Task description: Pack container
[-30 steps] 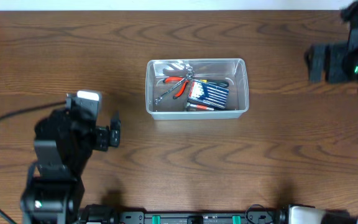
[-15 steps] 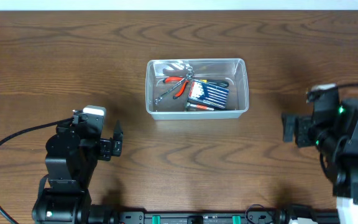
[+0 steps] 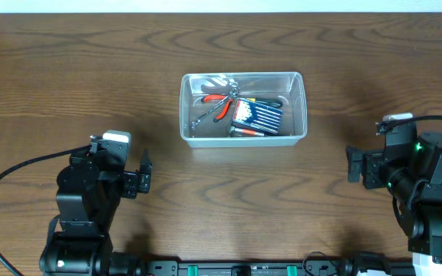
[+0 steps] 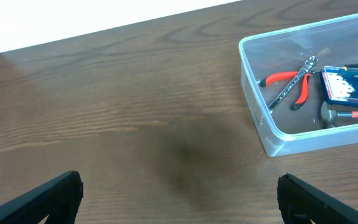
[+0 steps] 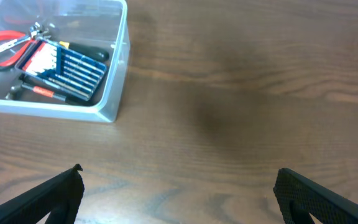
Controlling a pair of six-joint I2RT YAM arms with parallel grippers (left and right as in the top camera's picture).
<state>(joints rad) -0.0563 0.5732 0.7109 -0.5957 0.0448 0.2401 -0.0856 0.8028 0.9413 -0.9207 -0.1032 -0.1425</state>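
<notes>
Container [image 3: 244,141] holds a blue pack [image 3: 257,115], print unreadable; left hand [image 4: 179,186] and right hand [image 5: 178,179] spread apart.

Clear glossy plastic container [image 3: 298,107] on a matt, grained wooden table [image 3: 90,69].

A dark brown surface [image 3: 206,192] with wavy wood grain fills the view; a pale white strip [image 3: 221,5] runs beyond its far edge.
</notes>
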